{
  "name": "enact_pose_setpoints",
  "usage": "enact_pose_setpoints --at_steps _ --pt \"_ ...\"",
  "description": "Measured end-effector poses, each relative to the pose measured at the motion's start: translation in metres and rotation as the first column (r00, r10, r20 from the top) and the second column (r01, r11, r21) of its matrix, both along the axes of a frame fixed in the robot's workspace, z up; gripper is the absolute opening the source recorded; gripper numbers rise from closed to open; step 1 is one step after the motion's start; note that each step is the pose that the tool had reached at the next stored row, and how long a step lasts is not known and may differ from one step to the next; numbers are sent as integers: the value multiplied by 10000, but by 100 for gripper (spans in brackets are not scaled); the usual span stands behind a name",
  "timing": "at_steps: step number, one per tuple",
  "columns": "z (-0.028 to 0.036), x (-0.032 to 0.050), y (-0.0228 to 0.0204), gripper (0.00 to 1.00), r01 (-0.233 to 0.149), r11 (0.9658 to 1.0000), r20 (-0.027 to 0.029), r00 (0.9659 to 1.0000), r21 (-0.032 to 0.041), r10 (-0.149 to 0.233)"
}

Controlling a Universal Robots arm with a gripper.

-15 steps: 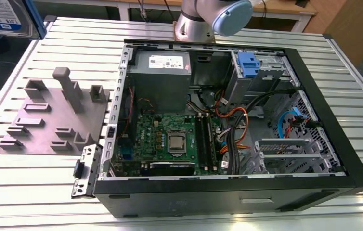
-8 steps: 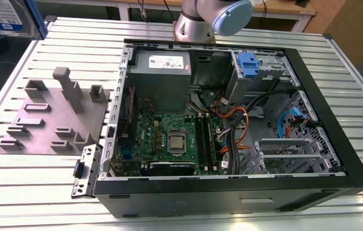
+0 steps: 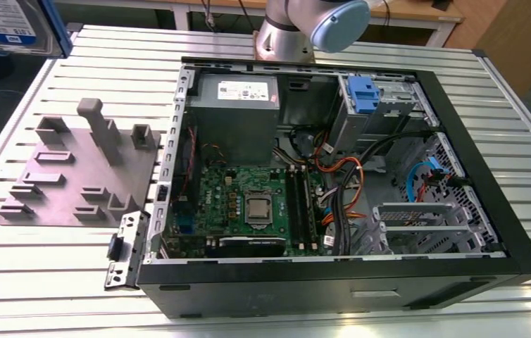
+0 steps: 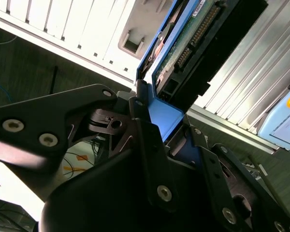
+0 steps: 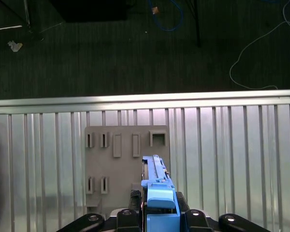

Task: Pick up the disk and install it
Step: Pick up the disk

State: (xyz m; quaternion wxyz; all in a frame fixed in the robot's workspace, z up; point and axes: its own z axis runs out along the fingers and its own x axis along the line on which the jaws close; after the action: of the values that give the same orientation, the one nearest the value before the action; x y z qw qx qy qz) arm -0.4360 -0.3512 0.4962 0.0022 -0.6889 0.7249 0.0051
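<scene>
Gripper (image 4: 160, 118) jaws are clamped narrow on the disk (image 3: 14, 24) by its blue rail, drive held up in the air at the exterior view's far left, approx. over the grey fixture plate (image 5: 121, 164) on the slatted table (image 5: 232, 159), well apart from the open PC case (image 3: 341, 176).

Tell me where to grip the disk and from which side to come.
Take the disk by the blue frame on one long side, coming side-on across its width, as the gripper has it now. That side offers plain plastic for the fingers, and the body juts out beyond them, so the bare circuit board on its flat face stays untouched, as far as I can judge.
</scene>
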Motion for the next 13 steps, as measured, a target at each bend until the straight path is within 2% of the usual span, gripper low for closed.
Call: enact_pose_setpoints --at_steps 9,13 --pt "0 20 0 36 0 10000 -1 10000 0 0" --pt "0 20 -16 36 0 10000 0 10000 -1 0"
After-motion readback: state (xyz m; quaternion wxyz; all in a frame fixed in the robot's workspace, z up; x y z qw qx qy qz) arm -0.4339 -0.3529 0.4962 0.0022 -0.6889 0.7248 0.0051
